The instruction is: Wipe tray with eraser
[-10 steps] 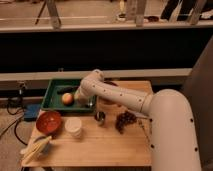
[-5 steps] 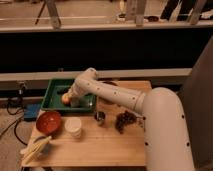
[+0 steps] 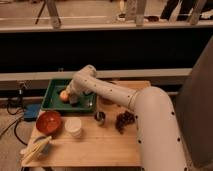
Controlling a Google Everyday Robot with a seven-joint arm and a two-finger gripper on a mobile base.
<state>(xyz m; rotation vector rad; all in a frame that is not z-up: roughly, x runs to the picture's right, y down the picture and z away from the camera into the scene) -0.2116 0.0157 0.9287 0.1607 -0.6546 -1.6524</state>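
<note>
Tray (image 3: pixel 52 98): dark green, shallow, at the table's far left corner. Orange ball (image 3: pixel 64 95): inside the tray, left of centre. Gripper (image 3: pixel 73 98): lowered into the tray, just right of the ball; whether it grips anything cannot be told. Eraser: not distinguishable, presumably beneath the gripper in the tray. Red bowl (image 3: pixel 48 121): in front of the tray. White cup (image 3: pixel 74 127): right of the bowl.

Handling note: wiping likely calls for steady downward pressure and short strokes along the tray floor, steering clear of the ball and rim.

Shallow dark-green tray (image 3: pixel 54 103) at table's far-left corner, gripper (image 3: pixel 73 99) down inside it.
</note>
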